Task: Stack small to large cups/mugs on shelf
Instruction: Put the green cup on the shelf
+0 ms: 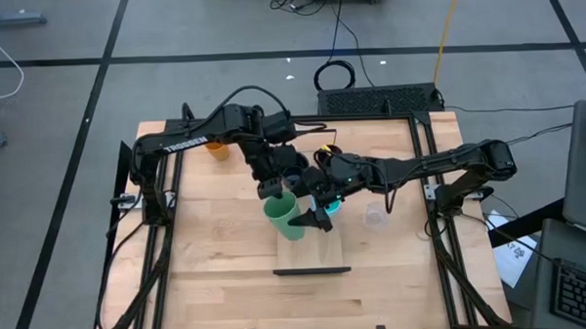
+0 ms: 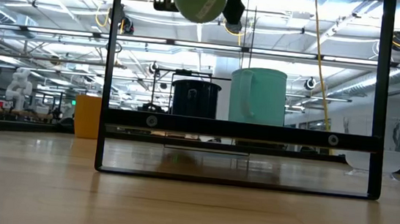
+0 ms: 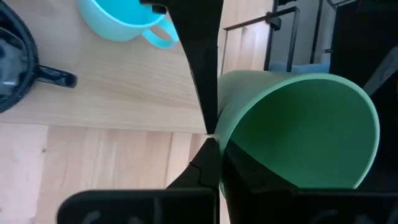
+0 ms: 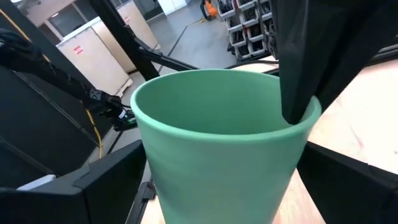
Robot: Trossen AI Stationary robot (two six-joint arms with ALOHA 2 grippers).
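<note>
The left tool point(image 1: 275, 194) is clenching the green cup point(image 1: 284, 216) by its rim, lifting it above the shelf point(image 1: 312, 252); the right tool point(image 1: 315, 220), which is open, is hovering just beside.

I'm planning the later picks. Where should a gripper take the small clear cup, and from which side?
By its rim, from straight above. The small clear cup stands alone on the table beside the shelf, with no handle visible, so one finger inside and one outside the wall should probably hold it.

Green cup point(image 1: 281, 211); blue mug point(image 3: 124, 22); possibly black mug point(image 2: 195, 98).
</note>
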